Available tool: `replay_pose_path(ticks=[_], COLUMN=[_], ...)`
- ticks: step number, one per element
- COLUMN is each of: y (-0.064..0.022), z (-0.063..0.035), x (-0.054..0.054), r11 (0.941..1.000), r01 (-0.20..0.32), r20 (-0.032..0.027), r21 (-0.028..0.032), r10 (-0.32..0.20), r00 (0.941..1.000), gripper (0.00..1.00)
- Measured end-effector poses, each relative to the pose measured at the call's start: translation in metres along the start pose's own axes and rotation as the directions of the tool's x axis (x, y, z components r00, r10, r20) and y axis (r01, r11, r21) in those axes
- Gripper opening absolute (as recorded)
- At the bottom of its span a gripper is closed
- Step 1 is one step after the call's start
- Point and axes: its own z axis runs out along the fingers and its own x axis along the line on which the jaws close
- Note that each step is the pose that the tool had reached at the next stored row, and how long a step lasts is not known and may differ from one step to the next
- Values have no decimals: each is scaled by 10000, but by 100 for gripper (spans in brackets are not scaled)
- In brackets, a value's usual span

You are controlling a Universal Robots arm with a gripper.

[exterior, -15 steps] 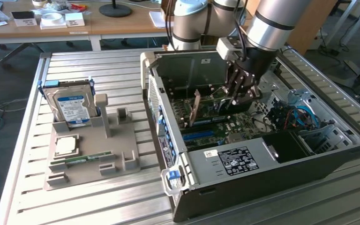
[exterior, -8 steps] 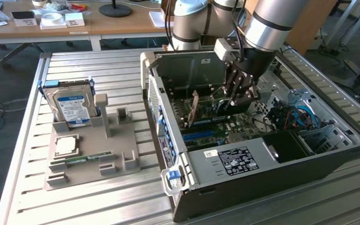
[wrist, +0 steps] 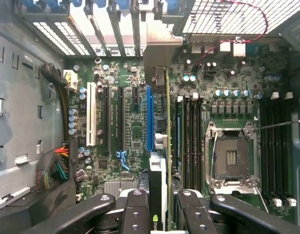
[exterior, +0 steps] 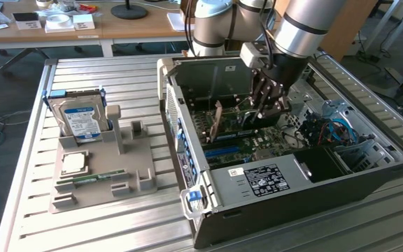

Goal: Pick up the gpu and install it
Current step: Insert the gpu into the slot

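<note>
The gripper point(exterior: 268, 112) reaches down into the open computer case point(exterior: 369, 181) and is clamped narrowly on the gpu point(exterior: 218, 119), one finger on each face of the card. The card stands on edge above the motherboard point(wrist: 135, 131), and its metal end bracket point(wrist: 162, 48) points towards the row of rear slot covers point(wrist: 106, 29). From the wrist view the gpu point(wrist: 168, 146) shows as a thin line between the fingers point(wrist: 137, 207). It runs just beside the blue expansion slot point(wrist: 150, 117), on the side of the CPU socket point(wrist: 232, 158). I cannot tell whether it is seated. Long black slots point(wrist: 191, 141) crowd it on the socket side. Farther off on the other side are a white slot point(wrist: 91, 117) and a bundle of coloured wires point(wrist: 57, 168). A red wire point(wrist: 237, 19) loops over the rear grille. Outside the case, on the exterior view's left, a grey fixture point(exterior: 135, 157) holds a hard drive point(exterior: 81, 118), a processor point(exterior: 73, 163) and a green memory stick point(exterior: 93, 177), all well apart from the arm.
</note>
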Motion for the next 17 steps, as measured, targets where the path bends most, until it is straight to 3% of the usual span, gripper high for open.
replay_pose_path(ticks=[8, 17], y=[-5, -21], z=[34, 173], x=[18, 28], r11=[10000, 10000], r01=[-2, -2], r20=[2, -1], r21=[-9, -10], r10=[2, 2], r00=[10000, 10000], gripper=[27, 27])
